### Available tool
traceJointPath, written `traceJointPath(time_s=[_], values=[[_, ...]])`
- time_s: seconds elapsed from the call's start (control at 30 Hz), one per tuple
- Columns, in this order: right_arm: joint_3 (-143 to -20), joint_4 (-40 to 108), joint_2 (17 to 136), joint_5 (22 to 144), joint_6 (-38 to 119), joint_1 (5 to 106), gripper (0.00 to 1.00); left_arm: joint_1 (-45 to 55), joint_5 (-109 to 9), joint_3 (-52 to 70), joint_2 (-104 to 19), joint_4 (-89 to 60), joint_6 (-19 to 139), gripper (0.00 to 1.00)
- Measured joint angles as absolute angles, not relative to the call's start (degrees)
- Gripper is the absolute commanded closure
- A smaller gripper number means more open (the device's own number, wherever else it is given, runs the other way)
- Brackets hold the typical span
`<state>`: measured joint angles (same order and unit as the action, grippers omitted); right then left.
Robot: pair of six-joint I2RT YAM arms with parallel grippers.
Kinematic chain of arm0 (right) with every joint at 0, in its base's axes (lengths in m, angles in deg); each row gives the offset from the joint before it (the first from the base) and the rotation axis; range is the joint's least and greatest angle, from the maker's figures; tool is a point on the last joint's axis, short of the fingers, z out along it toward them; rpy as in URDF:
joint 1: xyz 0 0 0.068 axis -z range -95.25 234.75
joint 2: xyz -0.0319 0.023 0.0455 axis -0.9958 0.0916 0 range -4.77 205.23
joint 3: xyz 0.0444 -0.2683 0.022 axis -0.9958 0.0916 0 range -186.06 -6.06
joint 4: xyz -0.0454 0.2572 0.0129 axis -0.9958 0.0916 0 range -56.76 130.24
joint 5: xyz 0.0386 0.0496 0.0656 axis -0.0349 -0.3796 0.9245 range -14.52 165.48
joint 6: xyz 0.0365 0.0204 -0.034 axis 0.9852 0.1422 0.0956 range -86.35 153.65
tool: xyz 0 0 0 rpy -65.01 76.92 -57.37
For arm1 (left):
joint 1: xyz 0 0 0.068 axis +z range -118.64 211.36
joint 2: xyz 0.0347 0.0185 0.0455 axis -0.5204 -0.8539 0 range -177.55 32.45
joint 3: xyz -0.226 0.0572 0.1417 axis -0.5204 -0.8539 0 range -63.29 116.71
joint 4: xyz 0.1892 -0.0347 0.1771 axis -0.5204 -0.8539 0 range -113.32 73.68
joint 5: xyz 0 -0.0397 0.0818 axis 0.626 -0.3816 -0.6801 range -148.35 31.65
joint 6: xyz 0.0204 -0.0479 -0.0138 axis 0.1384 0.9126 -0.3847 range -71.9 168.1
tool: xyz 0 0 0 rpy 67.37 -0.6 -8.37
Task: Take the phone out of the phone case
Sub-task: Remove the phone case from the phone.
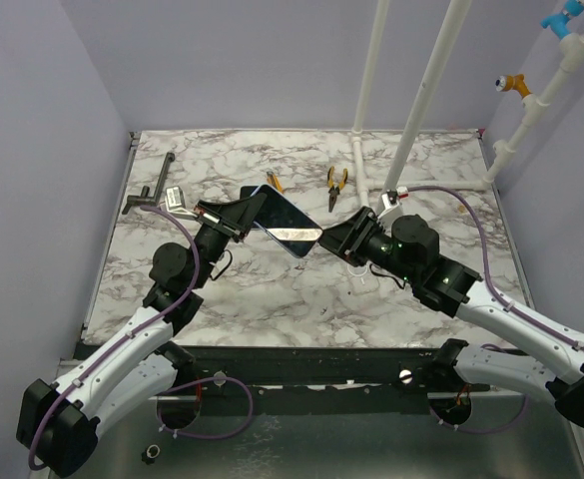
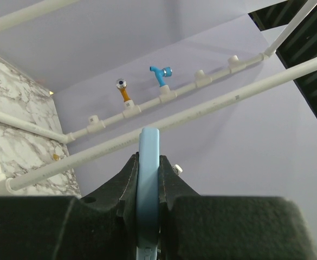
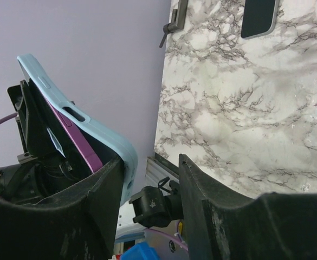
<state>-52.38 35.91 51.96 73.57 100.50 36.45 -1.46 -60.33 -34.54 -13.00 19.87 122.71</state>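
Marble-patterned table [image 1: 272, 299] spreads underneath, and lifted above its middle is the phone [image 1: 288, 229], dark glass up, partly out of its pale blue phone case [image 2: 149, 146]. From the right wrist view a purple flank of the handset shows along the case's lip (it has begun to lift out there). I'd judge the case a soft, bendy shell that peels back at a corner, while the handset is stiff, slick and breakable, so best pinched by its edges. Left gripper [image 1: 234, 215] is clamped tight on the case's edge, blue rim sandwiched between both fingers. Right gripper [image 3: 150, 162] stands parted with a clear gap, holding nothing; one finger [image 3: 105, 195] sits against the case's corner. Pliers [image 1: 337, 180] lie well behind.
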Motion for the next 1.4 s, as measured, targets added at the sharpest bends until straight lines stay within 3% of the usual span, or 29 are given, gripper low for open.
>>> traceJointPath(time_s=[0.57, 1.13, 1.4], values=[[-44.43, 27.28, 47.87, 75.38, 98.07, 36.89, 0.39, -1.7, -58.78, -34.97, -16.6, 21.31, 127.21, 1.0], [-45.37, 36.13, 34.8, 75.8, 90.66, 36.8, 0.38, -2.07, -57.97, -35.04, -14.48, 20.28, 128.15, 1.0], [-45.37, 35.87, 36.07, 76.71, 90.64, 36.8, 0.42, -2.09, -57.9, -35.04, -15.31, 19.26, 128.44, 1.0]])
